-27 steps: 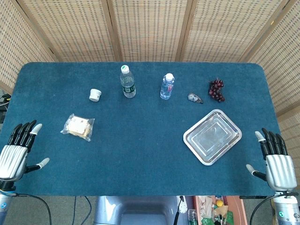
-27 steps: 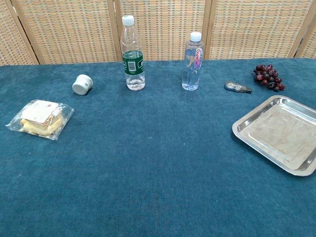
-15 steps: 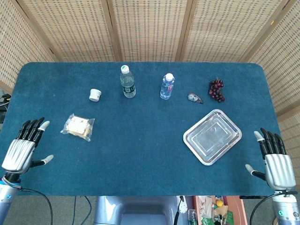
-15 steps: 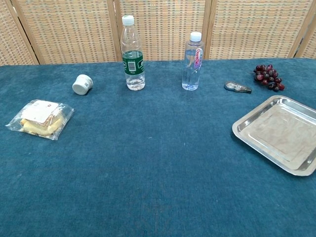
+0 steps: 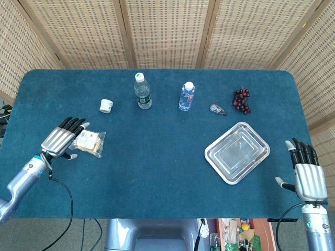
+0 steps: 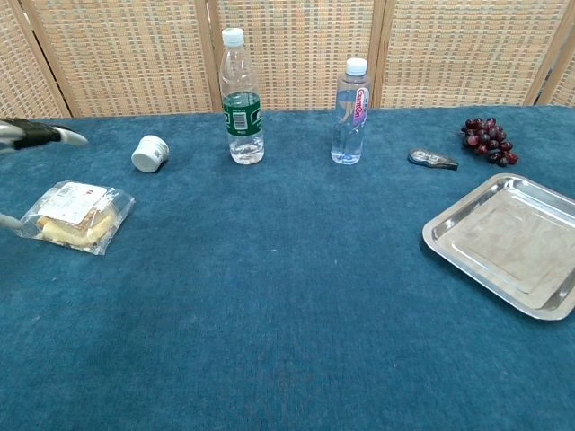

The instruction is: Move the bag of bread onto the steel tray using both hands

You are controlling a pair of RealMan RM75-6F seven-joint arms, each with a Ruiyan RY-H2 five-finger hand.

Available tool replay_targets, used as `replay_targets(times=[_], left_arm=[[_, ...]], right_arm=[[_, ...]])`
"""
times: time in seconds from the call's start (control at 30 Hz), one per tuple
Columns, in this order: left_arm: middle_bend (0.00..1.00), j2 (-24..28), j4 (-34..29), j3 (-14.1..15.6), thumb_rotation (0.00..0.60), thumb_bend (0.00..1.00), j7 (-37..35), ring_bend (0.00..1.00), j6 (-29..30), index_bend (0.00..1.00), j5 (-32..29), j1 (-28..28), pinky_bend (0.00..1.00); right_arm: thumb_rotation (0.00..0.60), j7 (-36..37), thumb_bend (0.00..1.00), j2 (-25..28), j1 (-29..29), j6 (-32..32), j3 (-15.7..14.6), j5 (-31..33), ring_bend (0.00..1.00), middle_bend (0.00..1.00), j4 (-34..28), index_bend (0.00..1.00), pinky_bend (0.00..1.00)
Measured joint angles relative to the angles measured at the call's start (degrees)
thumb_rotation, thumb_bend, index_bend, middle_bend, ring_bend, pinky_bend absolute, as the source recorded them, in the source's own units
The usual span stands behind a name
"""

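Note:
The bag of bread (image 5: 88,141) (image 6: 75,215) lies flat on the blue table, left of centre. My left hand (image 5: 62,139) hovers just left of the bag with its fingers spread, holding nothing; its fingertips (image 6: 40,136) show at the left edge of the chest view above the bag. The steel tray (image 5: 237,152) (image 6: 510,243) sits empty on the right side. Off the table's right front corner, my right hand (image 5: 304,173) is open and far from the bag but near the tray.
Along the back stand a green-label bottle (image 5: 142,92), a smaller water bottle (image 5: 186,97), a white cap-like pot (image 5: 106,106), a small dark object (image 5: 218,109) and a bunch of grapes (image 5: 242,100). Woven screens close the back.
My left hand has swung in over the table from the left front corner up to the bag's left side. My right hand has barely moved. The bag and tray have not moved.

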Motion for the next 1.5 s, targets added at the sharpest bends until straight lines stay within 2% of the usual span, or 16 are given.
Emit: replay_targets(times=[0.13,0.2,0.27,0.33,0.37,0.53,0.73,0.93,1.03,1.13,1.3,1.33,1.4,1.43,1.5], left_arm=[[0.00,-2.80,4.59,1.32,0.600,0.00,-3.84,0.00,-4.63,0.00,0.95,-3.96,0.00],[0.04,-4.15,6.57,1.83,0.600,0.01,-4.25,0.01,-7.06,0.03,1.08,-5.79,0.06],[0.23,-5.35,7.68,2.11,0.600,0.05,-4.20,0.11,-8.48,0.20,1.10,-7.23,0.23],[0.38,-5.81,8.09,2.24,0.600,0.10,-3.74,0.23,-8.27,0.36,0.95,-7.53,0.34],[0.42,-5.97,8.23,2.30,0.600,0.11,-3.09,0.26,-7.93,0.41,0.72,-7.61,0.37],[0.51,-6.15,8.12,2.07,0.600,0.15,1.85,0.34,-8.17,0.52,-1.58,-7.72,0.42],[0.52,-4.11,3.26,0.94,0.600,0.16,3.17,0.35,-5.11,0.53,-2.88,-7.62,0.42],[0.52,-1.80,-6.88,-1.05,0.600,0.16,4.50,0.35,-1.67,0.53,-2.49,-8.89,0.42],[0.52,-2.43,-11.57,-3.15,0.600,0.16,7.15,0.35,-1.91,0.53,-3.64,-11.08,0.42],[0.52,-4.92,-13.52,-5.06,0.600,0.16,10.34,0.35,-4.04,0.53,-6.11,-13.80,0.42],[0.51,-13.01,-13.36,-7.93,0.600,0.14,16.51,0.35,-7.22,0.52,-11.39,-18.48,0.41],[0.47,-14.65,-13.06,-8.42,0.600,0.12,17.96,0.34,-7.60,0.50,-12.65,-19.26,0.39],[0.29,-18.39,-12.11,-9.52,0.600,0.05,21.14,0.23,-8.17,0.33,-15.71,-20.89,0.31],[0.15,-19.81,-11.70,-9.94,0.600,0.01,22.10,0.13,-8.30,0.18,-16.96,-21.51,0.21],[0.01,-21.80,-11.33,-10.64,0.600,0.00,23.04,0.01,-8.86,0.01,-19.61,-22.45,0.05]], right_arm=[[0.600,-0.29,0.00,-0.49,0.35,-0.80,0.52,1.59,0.00,0.00,0.93,0.00,0.00],[0.600,-0.26,0.00,-0.66,0.49,-1.06,0.78,2.25,0.00,0.00,1.39,0.00,0.00],[0.600,-0.09,0.00,-0.76,0.56,-1.09,0.96,2.53,0.00,0.00,1.64,0.00,0.00],[0.600,0.18,0.00,-0.69,0.54,-1.07,0.99,2.60,0.00,0.00,1.64,0.00,0.00],[0.600,0.30,0.00,-0.63,0.54,-1.06,0.98,2.62,0.00,0.00,1.62,0.00,0.00],[0.600,1.17,0.00,-0.25,0.39,-0.82,0.87,2.45,0.00,0.00,1.47,0.00,0.00],[0.600,1.95,0.00,0.23,0.24,-0.56,0.72,2.16,0.00,0.00,1.10,0.00,0.00],[0.600,2.00,0.00,0.31,0.39,-0.76,0.69,2.26,0.00,0.00,1.00,0.00,0.00],[0.600,1.72,0.00,0.27,0.52,-0.91,0.63,2.25,0.00,0.00,0.98,0.00,0.00],[0.600,1.39,0.00,0.20,0.62,-1.02,0.55,2.27,0.00,0.00,0.95,0.00,0.00],[0.600,1.52,0.00,0.31,0.54,-1.11,0.61,2.85,0.00,0.00,0.84,0.00,0.00],[0.600,1.63,0.00,0.38,0.50,-1.12,0.62,2.96,0.00,0.00,0.83,0.00,0.00],[0.600,1.81,0.00,0.50,0.44,-1.12,0.63,3.06,0.00,0.00,0.82,0.00,0.00],[0.600,1.93,0.00,0.58,0.40,-1.11,0.65,3.16,0.00,0.00,0.82,0.00,0.00],[0.600,2.04,0.00,0.71,0.35,-1.11,0.71,3.36,0.00,0.00,0.87,0.00,0.00]])
